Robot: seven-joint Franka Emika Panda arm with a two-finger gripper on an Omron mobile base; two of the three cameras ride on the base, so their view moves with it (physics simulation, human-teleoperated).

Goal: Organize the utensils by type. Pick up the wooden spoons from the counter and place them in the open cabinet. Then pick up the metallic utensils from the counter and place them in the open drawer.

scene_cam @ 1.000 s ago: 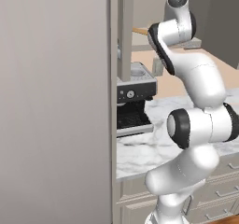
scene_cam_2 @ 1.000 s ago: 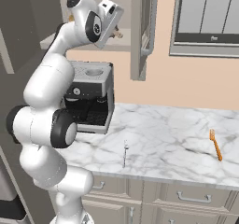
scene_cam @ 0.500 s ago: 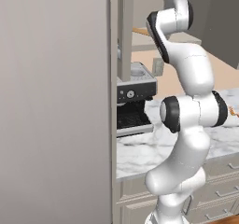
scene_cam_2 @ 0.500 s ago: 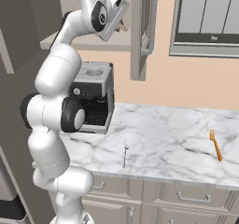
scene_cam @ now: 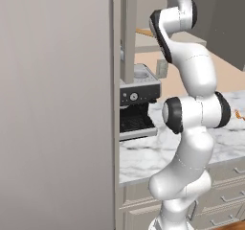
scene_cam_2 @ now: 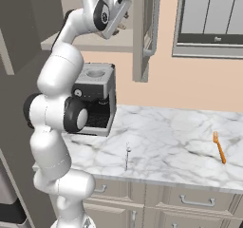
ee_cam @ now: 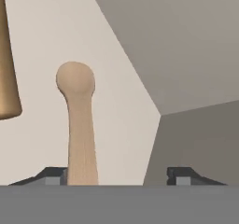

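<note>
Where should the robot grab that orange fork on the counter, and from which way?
Probably by the middle of its handle, coming straight down from above. The orange fork lies flat on the marble counter, so only its top is free. The handle is long, thin and straight, so the fingers should close across it, clear of the short tines at its far end.

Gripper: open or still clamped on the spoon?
Open. In the hand view the gripper fingertips stand wide apart; the wooden spoon sits beside the left tip, on the cabinet shelf.

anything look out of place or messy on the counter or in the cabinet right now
Nothing spilled or damaged. A wooden spoon lies on the cabinet shelf by the gripper; the silver utensil and orange fork lie far apart on the counter.
</note>
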